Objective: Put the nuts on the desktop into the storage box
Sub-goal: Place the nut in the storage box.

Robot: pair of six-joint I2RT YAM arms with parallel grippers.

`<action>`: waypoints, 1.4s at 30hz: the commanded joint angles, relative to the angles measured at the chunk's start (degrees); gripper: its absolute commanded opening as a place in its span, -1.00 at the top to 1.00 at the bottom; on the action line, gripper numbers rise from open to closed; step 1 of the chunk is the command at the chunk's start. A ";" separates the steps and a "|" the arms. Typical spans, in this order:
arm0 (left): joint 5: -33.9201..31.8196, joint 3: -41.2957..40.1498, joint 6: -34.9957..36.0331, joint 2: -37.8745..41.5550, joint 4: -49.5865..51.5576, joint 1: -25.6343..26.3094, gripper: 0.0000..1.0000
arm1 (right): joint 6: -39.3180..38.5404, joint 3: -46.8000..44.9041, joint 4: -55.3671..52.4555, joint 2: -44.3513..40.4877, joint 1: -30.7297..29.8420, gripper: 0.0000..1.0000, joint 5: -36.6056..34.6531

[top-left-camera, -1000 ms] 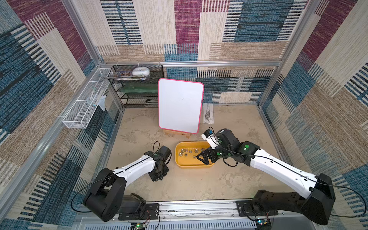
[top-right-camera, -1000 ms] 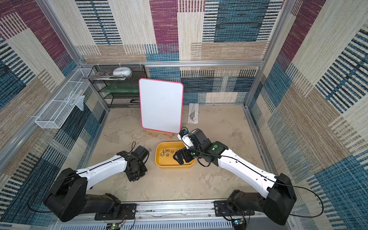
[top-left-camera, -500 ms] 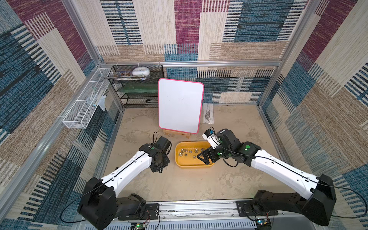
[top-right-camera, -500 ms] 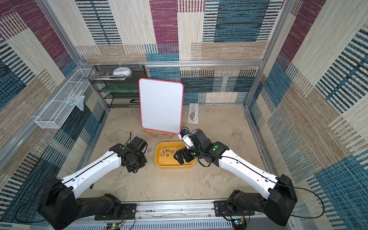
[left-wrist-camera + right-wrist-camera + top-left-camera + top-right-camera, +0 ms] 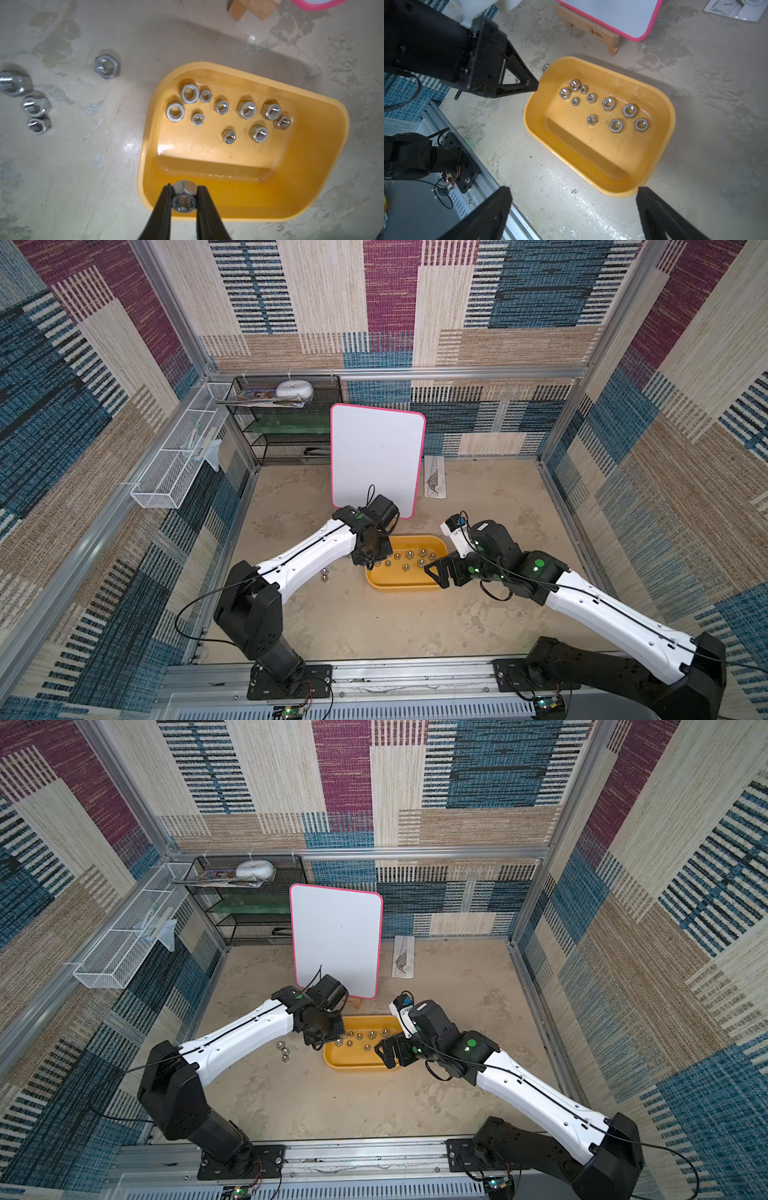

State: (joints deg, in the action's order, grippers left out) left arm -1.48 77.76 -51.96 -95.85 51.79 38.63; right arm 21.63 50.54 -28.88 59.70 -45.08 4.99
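Left gripper pinched one nut over storage box rim; right gripper gaped; whiteboard stood behind, loose nuts beside.

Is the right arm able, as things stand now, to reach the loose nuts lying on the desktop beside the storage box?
Probably not easily. Those nuts lie on the far side of the storage box from the open right claw, and the left claw, shut on a nut, hangs between.
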 commanded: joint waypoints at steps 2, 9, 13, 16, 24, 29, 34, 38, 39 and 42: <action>1.51 3.72 2.86 -6.25 0.93 1.45 0.63 | 1.96 -0.81 -1.14 -1.57 -0.05 -0.99 -1.60; 3.06 7.63 4.18 -14.04 -0.27 2.54 0.63 | 3.31 -1.85 -2.27 -4.06 -0.05 -0.98 -3.07; 3.34 8.75 4.93 -16.78 -0.59 2.58 0.63 | 3.85 -2.00 -2.71 -4.53 -0.01 -0.99 -3.40; 3.46 9.08 5.36 -18.42 -1.50 2.58 0.63 | 4.19 -2.20 -2.71 -4.85 -0.01 -0.99 -3.74; 3.46 9.13 6.12 -20.75 -2.44 2.59 0.63 | 4.72 -1.89 -3.46 -5.15 -0.01 -0.99 -4.29; 2.72 8.85 6.60 -20.99 -2.70 2.46 0.50 | 4.74 -1.85 -3.37 -4.87 -0.03 -0.99 -4.19; 2.20 8.86 6.59 -19.79 -2.71 2.48 0.09 | 4.57 -1.68 -3.20 -4.59 -0.01 -0.98 -3.86; 1.34 9.70 6.82 -16.69 -1.79 2.40 0.06 | 4.35 -1.44 -2.70 -4.13 -0.04 -0.99 -3.53; 0.97 9.87 7.00 -15.53 -1.64 2.39 0.06 | 4.24 -1.34 -2.52 -3.99 -0.05 -0.99 -3.36; -0.77 10.05 7.59 -11.68 -0.85 1.98 0.06 | 3.68 -0.89 -1.66 -2.79 -0.06 -0.99 -2.72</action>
State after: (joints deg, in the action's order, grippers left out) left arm -0.05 87.42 -45.41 -109.97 49.36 41.01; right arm 25.96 48.95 -31.79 56.27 -45.08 1.56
